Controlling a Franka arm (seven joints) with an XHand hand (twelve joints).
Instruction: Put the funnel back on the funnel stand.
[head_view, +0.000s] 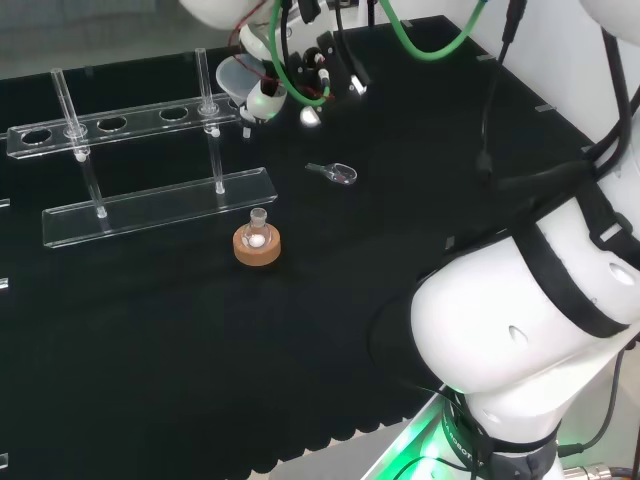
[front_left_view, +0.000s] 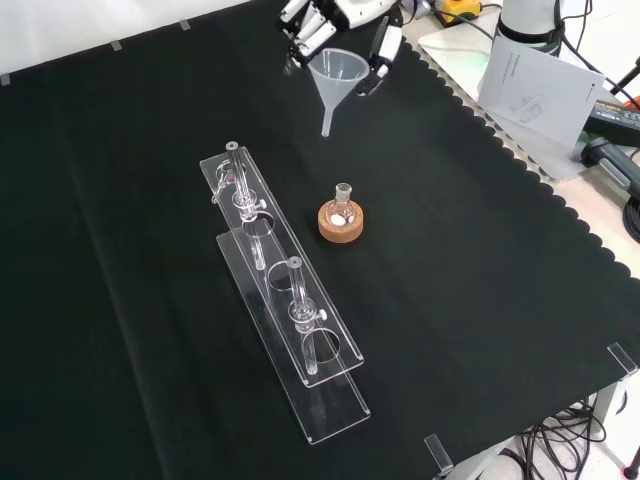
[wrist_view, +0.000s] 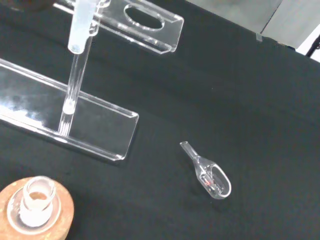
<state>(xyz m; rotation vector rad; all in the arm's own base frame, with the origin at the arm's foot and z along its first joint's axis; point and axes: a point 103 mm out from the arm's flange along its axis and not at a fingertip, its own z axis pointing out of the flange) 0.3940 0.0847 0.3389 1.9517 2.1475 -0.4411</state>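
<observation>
Front view, near to far: clear funnel stand (front_left_view: 290, 300) lies lengthwise on black desk (front_left_view: 480, 300), holes along top rail. Small flask (front_left_view: 342, 205) upright in cork ring (front_left_view: 340, 224), just right of stand. Beyond, funnel (front_left_view: 336, 80) held above cloth, spout down, well apart from stand. Hand (front_left_view: 335, 25) at top edge, fingers (front_left_view: 385, 55) curled round funnel rim. Wrist view: small glass scoop (wrist_view: 209, 172) lying on cloth.

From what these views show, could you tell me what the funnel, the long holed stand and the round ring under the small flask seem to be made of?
Funnel: translucent, milky, probably plastic. Long holed stand: clear, glossy, flat sheets with bright edges, likely acrylic. Round ring: tan, matte, looks like cork.
</observation>
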